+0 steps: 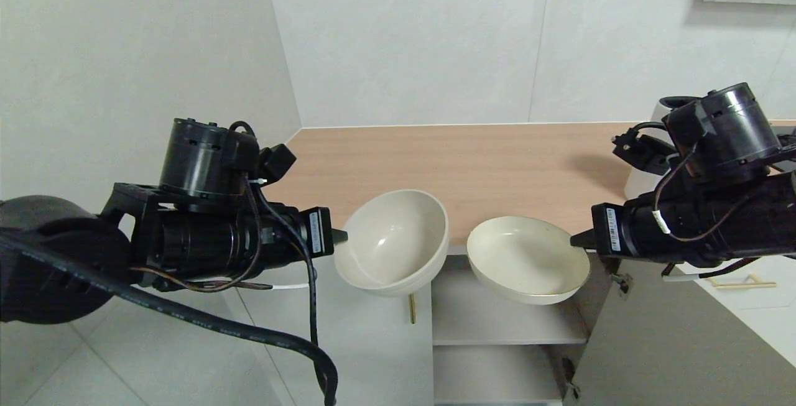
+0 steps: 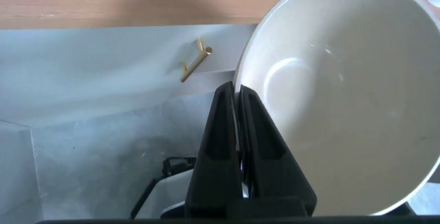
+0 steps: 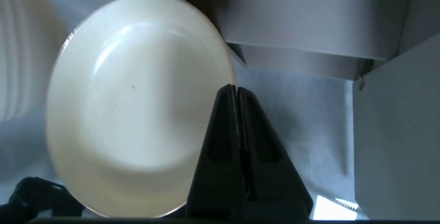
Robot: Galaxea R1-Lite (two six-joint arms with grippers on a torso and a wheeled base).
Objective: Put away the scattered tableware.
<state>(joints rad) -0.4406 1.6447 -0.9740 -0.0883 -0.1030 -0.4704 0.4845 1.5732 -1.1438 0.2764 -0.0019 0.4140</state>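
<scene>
our left gripper (image 1: pixel 341 236) pinches the rim of a deep cream bowl (image 1: pixel 398 238); our right gripper (image 1: pixel 577 241) pinches a shallower dish (image 1: pixel 525 260). we see both glossy.

- Setting: a kitchen.
- Light wood-grain surface (image 1: pixel 497 157) backed by pale large-tiled walls (image 1: pixel 404 45).
- Open grey cabinet with white shelves (image 1: pixel 491 322) underneath; slim brass handle (image 1: pixel 411 308).

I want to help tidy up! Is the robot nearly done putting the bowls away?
Done: the cabinet stands open. In hand: the left gripper pinches the deep bowl by its rim, the right gripper the shallow bowl, both held clear of the wooden counter. Left: both hang in front of the shelves; neither sits on one yet.
</scene>
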